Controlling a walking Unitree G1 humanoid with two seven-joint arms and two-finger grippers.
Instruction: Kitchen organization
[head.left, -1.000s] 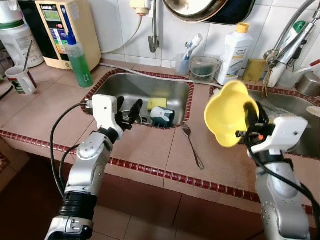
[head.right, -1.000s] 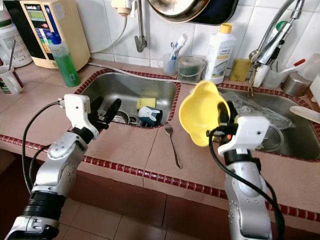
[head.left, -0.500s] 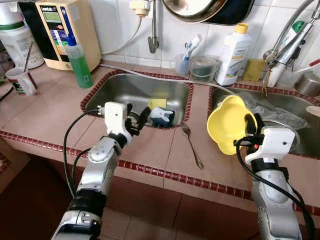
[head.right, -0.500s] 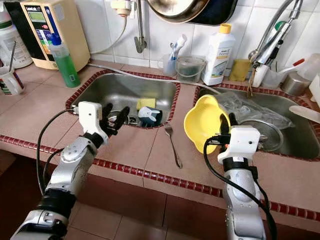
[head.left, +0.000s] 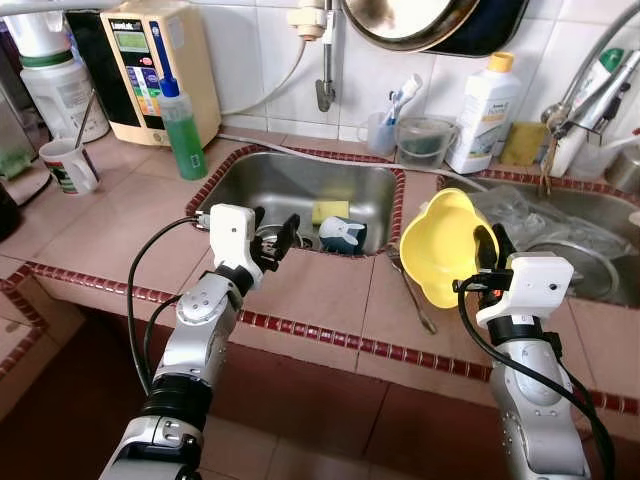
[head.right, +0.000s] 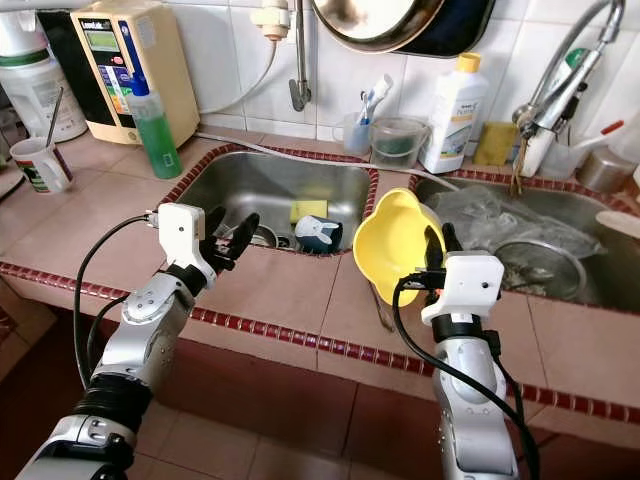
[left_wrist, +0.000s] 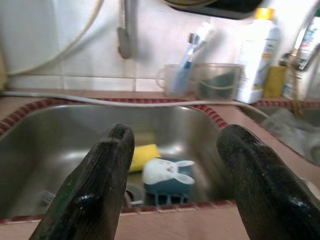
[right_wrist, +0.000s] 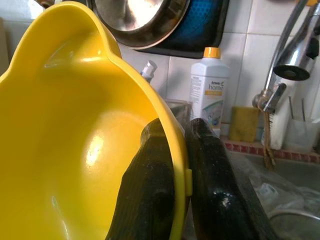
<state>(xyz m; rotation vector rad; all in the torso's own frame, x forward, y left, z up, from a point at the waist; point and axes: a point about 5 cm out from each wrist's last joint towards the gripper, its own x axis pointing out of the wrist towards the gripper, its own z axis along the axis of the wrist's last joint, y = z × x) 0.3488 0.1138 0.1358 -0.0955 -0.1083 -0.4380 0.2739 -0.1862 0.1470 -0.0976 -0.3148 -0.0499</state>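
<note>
My right gripper (head.left: 487, 252) is shut on the rim of a yellow bowl (head.left: 437, 248), holding it tilted above the tiled counter between the two sinks. In the right wrist view both fingers (right_wrist: 210, 175) pinch the bowl's (right_wrist: 75, 130) edge. My left gripper (head.left: 279, 236) is open over the front edge of the left sink (head.left: 290, 185), empty. Beyond its fingers (left_wrist: 105, 170) a blue and white rabbit-shaped holder (left_wrist: 167, 176) and a yellow sponge (left_wrist: 142, 154) lie in the basin. A fork (head.left: 413, 298) lies on the counter, partly hidden behind the bowl.
A green soap bottle (head.left: 181, 118), a water filter unit (head.left: 150, 60) and a mug (head.left: 68, 165) stand at the left. A toothbrush cup (head.left: 382, 128), a clear container (head.left: 423, 140) and a white detergent bottle (head.left: 485, 100) line the back. The right sink (head.left: 560, 235) holds plastic wrap and a metal lid.
My right gripper has moved the yellow bowl slightly sideways above the counter. The left gripper has stayed over the sink's front edge. The camera has shifted.
</note>
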